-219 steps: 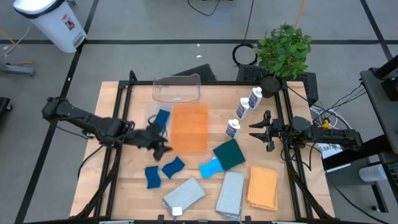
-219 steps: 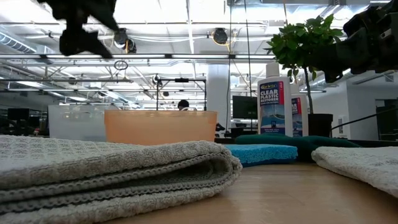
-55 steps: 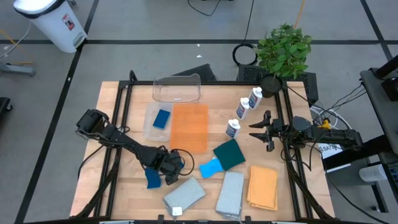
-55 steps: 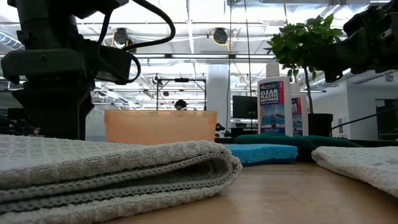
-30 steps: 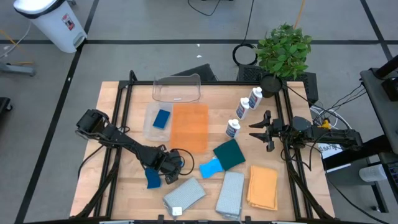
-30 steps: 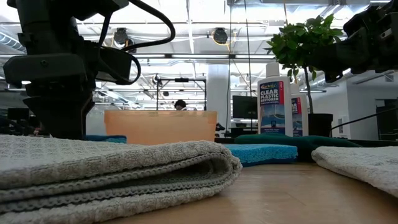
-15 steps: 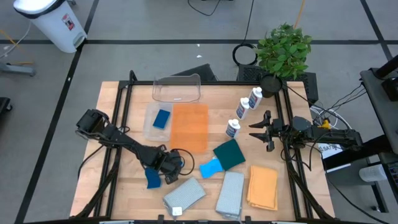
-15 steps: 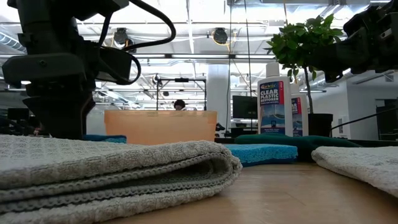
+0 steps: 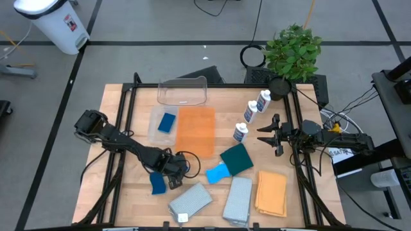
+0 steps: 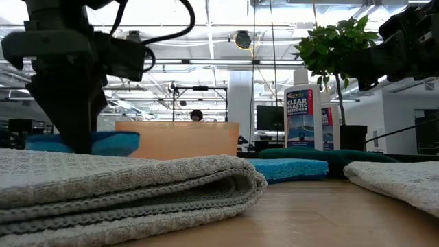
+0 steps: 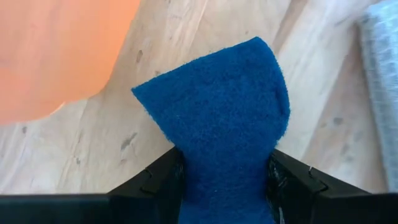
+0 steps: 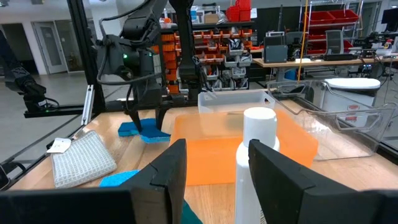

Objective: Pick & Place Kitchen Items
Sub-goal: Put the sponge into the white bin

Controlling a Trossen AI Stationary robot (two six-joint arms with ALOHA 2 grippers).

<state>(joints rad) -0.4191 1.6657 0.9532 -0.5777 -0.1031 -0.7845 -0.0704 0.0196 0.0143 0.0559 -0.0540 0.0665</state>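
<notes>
My left gripper points steeply down at the near left of the table and is shut on a small blue sponge, which shows level behind the grey cloth in the low view. A second blue sponge lies flat on the wood beside it. A third lies in a small clear tray. My right gripper waits level at the right edge, open. A white bottle stands just beyond its fingertips, untouched. My left gripper pinches the blue sponge across its middle between its two fingers, which come from above, pointing down. The sponge is squeezed narrow between the fingers and widens beyond them. It stays level, both ends sticking out past the fingers, a little above the wood.
An orange tub and a clear tub stand behind the left gripper. Dark green and light blue pads, two grey cloths and an orange cloth lie near the front. Two more bottles and a plant stand at the far right.
My left gripper has risen a little with the blue sponge. In the low view the sponge, earlier only a sliver behind the grey cloth, now shows higher and level above it. The right arm has kept still.
</notes>
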